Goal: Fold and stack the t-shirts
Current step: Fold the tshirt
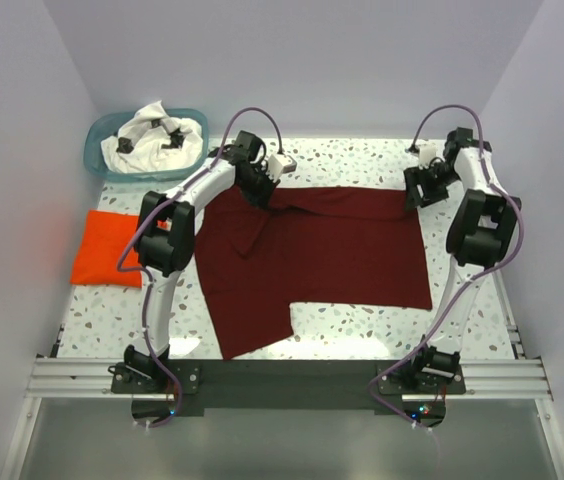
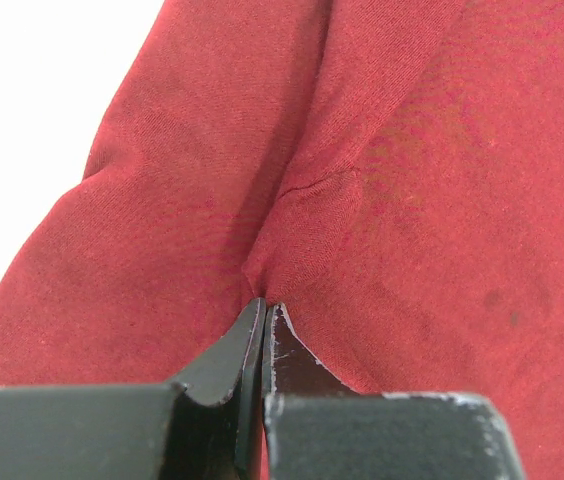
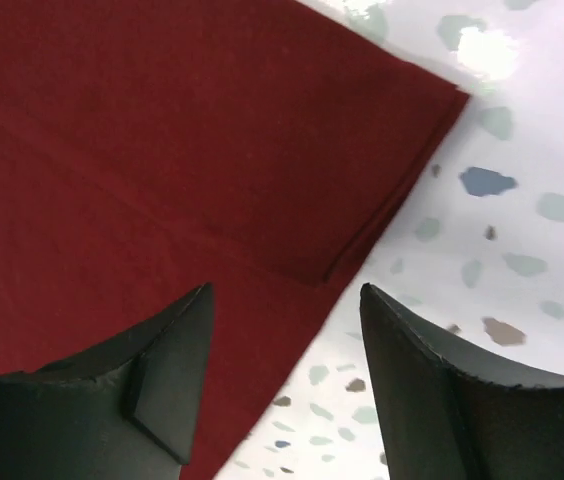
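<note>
Maroon tee (image 1: 322,255) lies spread flat on the surface (image 1: 362,325), left fingers (image 2: 237,355) pinched tight on a far-left fold, right fingers (image 3: 167,360) wide above the far-right corner; cloth looks light, soft and floppy, best gripped at doubled corner edges.

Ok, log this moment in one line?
left gripper: shut on maroon tee | right gripper: open at its far-right corner | orange tee: folded, left | white tee: in basket
</note>
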Controlling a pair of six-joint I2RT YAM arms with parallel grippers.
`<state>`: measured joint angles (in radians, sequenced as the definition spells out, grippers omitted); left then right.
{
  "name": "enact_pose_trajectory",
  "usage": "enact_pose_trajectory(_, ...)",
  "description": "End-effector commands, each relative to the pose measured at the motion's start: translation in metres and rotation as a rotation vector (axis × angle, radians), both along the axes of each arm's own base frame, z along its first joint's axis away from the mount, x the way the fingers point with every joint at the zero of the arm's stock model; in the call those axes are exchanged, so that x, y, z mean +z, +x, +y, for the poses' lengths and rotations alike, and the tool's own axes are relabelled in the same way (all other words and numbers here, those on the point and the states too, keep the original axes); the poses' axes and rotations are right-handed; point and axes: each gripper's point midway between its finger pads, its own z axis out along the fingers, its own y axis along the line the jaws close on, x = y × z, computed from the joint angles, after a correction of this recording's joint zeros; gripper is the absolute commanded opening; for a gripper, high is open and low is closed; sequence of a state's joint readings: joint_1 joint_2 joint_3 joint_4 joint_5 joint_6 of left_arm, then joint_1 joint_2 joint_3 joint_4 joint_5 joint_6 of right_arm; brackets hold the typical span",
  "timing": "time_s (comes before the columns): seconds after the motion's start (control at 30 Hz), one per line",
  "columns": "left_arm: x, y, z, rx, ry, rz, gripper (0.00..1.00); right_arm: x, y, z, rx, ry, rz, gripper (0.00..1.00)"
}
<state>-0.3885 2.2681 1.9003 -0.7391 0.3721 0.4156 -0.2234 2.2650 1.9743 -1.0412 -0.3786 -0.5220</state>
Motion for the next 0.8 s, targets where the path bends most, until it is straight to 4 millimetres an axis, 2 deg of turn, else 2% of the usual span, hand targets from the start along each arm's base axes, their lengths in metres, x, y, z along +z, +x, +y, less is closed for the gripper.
enact_pose_trajectory(0.0,0.007,0.003,-0.003,-0.027,-0.016,-0.014,0.0,-0.007,0.002,0.017,-0.024,0.095,0.008,0.64)
enact_pose_trajectory(0.13,0.005,0.001,-0.001,-0.023,-0.006,-0.009,0.0,-0.013,0.006,0.024,-0.02,0.141,0.024,0.61)
enact_pose_trajectory(0.3,0.004,0.002,-0.001,-0.024,-0.006,-0.012,0.0,0.008,0.011,0.034,-0.016,0.21,0.014,0.54)
enact_pose_trajectory(0.47,0.004,0.001,-0.001,-0.024,-0.008,-0.01,0.0,0.022,0.014,0.045,-0.021,0.275,0.004,0.52)
enact_pose_trajectory(0.77,0.002,0.001,-0.001,-0.029,-0.002,-0.009,0.0,0.022,0.011,0.056,-0.015,0.347,0.037,0.48)
